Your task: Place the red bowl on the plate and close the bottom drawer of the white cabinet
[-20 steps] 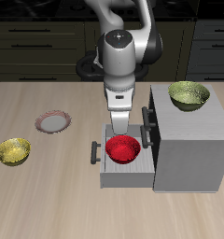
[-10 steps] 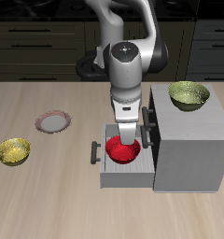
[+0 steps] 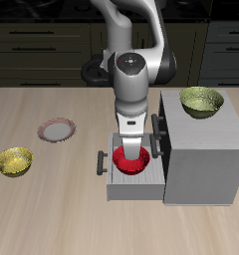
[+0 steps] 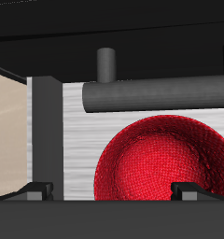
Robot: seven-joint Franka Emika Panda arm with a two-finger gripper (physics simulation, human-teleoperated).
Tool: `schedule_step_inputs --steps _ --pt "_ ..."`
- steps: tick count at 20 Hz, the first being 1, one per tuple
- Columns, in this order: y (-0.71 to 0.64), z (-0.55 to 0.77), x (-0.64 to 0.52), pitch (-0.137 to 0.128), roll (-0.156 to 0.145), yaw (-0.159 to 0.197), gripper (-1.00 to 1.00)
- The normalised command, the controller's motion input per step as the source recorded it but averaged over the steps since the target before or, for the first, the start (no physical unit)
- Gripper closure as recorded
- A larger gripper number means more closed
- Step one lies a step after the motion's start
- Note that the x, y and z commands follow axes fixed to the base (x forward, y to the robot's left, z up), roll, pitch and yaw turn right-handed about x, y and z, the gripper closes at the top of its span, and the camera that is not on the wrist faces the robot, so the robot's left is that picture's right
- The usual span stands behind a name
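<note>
The red bowl (image 3: 131,160) sits inside the pulled-out bottom drawer (image 3: 126,186) of the white cabinet (image 3: 199,149), filling most of the tray. The end effector (image 3: 131,148) hangs right over the bowl, low at its rim; in the wrist view the bowl's left rim lies between the two fingertips (image 4: 34,190), which stand wide apart with nothing held. The step in hand looks like the reach for the bowl, not yet a grasp. The next move probably calls for settling one finger inside the rim and one outside, closing, then lifting clear of the drawer walls. The plate (image 3: 57,129) lies well apart on the bench (image 3: 52,214), away from the cabinet, with a yellow-green bowl (image 3: 14,161) nearer the front edge and another (image 3: 201,100) on the cabinet top. The drawer is open, so closing it remains.
</note>
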Motion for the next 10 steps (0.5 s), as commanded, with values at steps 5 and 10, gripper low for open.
schedule_step_inputs --steps 5,10 --pt "-0.08 0.04 0.05 -0.012 -0.01 -0.016 -1.0" --pt "0.0 -0.08 0.08 0.003 0.004 -0.021 -1.0"
